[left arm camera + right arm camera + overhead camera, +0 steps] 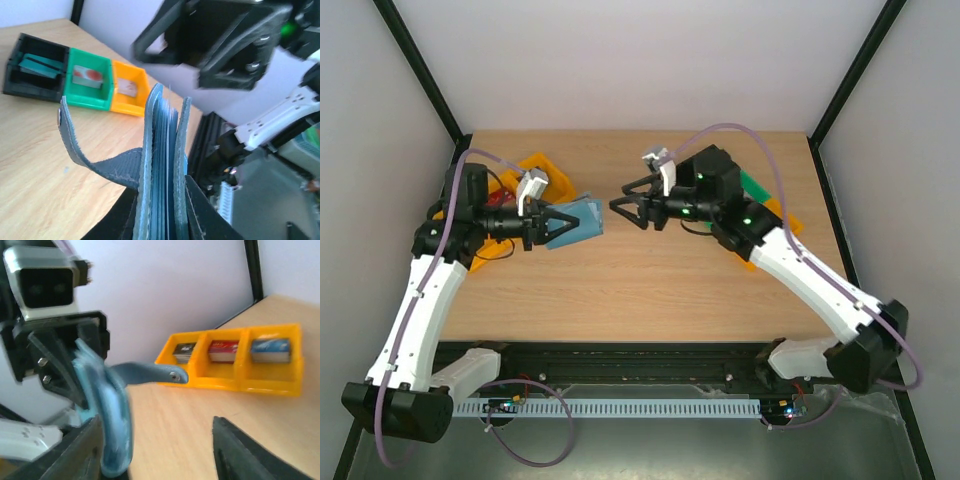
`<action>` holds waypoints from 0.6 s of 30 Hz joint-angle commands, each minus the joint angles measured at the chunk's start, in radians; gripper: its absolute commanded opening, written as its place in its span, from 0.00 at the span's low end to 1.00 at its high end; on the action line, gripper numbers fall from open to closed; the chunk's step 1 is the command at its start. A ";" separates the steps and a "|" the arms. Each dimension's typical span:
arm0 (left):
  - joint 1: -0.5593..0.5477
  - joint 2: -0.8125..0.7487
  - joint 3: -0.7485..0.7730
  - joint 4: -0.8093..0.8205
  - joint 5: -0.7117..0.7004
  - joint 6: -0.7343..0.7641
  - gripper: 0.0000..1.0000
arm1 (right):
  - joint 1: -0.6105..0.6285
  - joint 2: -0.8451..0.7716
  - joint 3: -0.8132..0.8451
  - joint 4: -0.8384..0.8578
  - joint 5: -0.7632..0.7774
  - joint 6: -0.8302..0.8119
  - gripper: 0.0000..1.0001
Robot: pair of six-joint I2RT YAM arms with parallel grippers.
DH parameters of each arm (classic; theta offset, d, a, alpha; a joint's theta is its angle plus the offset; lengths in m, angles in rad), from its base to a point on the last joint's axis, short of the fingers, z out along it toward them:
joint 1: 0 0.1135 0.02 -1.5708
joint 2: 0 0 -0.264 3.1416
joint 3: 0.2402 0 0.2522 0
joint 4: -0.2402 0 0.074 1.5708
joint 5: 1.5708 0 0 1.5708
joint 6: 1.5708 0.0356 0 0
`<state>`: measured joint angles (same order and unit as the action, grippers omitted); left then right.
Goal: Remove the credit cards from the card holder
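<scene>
At centre-left of the top view, L claw [544, 223] is clamped on the card holder [578, 222], held off the tabletop [650, 290]. Long axis runs left-right, w/ credit cards [162, 165] edge-out toward the right. R claw [623, 203], jaws spread, is just right of it, nearest the cards. Bare wood below.

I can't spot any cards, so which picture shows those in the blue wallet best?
The left wrist view: the cards stand edge-on, packed between the two covers of the wallet. From above, only the wallet's blue outside shows, gripped in the left hand. The right wrist view is blurred; no cards can be made out.
</scene>
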<state>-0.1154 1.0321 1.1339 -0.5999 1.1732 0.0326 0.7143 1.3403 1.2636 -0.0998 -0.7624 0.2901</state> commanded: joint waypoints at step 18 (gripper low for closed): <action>-0.050 0.033 0.234 -0.552 0.067 0.671 0.02 | 0.109 -0.056 0.004 -0.027 -0.241 -0.196 0.66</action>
<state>-0.1608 1.0611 1.3426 -1.1263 1.1774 0.6659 0.7971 1.2652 1.2629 -0.2188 -0.9668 0.0822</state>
